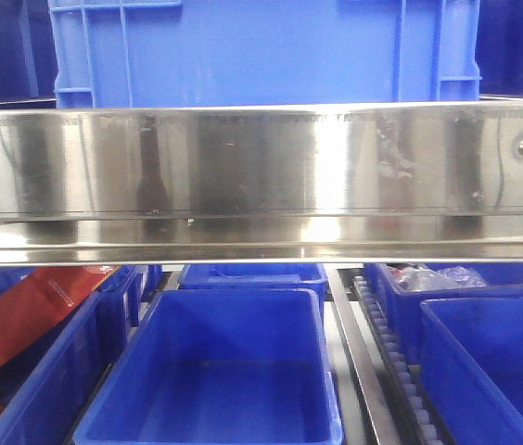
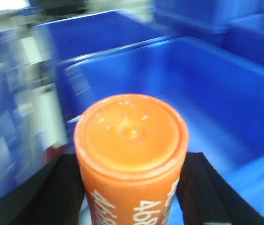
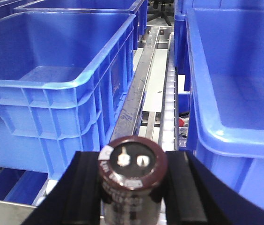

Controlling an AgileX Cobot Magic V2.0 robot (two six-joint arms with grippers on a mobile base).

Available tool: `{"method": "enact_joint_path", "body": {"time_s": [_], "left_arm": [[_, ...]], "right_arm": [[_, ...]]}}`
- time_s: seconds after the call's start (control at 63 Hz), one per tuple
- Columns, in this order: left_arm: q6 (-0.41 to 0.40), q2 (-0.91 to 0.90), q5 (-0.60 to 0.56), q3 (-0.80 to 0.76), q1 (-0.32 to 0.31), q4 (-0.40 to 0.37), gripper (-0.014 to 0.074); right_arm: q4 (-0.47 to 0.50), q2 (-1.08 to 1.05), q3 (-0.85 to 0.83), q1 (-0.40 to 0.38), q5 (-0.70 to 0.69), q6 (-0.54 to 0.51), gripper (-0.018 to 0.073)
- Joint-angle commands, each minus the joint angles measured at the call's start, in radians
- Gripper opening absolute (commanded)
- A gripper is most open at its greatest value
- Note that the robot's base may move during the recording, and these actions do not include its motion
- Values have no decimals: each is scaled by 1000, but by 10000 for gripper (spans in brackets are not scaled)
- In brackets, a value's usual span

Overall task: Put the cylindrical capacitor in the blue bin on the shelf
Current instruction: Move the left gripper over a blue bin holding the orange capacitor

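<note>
right jaws around cylindrical capacitor [image 3: 131, 168]

We log the shelf [image 1: 261, 176] rail spanning the view. An upper bin [image 1: 261, 51] sits on it, a lower bin [image 1: 220, 371] beneath, and a roller track [image 1: 393, 348] right of that.

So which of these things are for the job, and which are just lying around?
For the job: dark capacitor, held in the right end effector; blue bins; steel shelf; maybe the orange cylinder in the left end effector.
Just lying about: red packet; clear bags; big blue crate on top.
</note>
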Motion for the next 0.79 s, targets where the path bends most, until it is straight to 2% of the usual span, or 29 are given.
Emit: {"method": "enact_joint_path", "body": {"time_s": [0.0, 0.159, 0.302, 0.556, 0.667, 0.778], "left_arm": [[8, 98, -19, -98, -53, -15, -111], [8, 290, -79, -223, -98, -15, -111], [8, 418, -153, -259, -101, -15, -111], [8, 535, -128, -259, -101, -23, -104], [8, 550, -117, -259, -101, -33, -5], [8, 552, -113, -259, -101, -42, 202]], "right_arm": [[-1, -2, -7, 2, -32, -3, -162], [-1, -2, -7, 2, -32, -3, -162], [-1, -2, -7, 2, -32, -3, -162], [-1, -2, -7, 2, -32, -3, -162], [-1, -2, -7, 2, -32, -3, -162], [-1, -2, -7, 2, -32, -3, -162]]}}
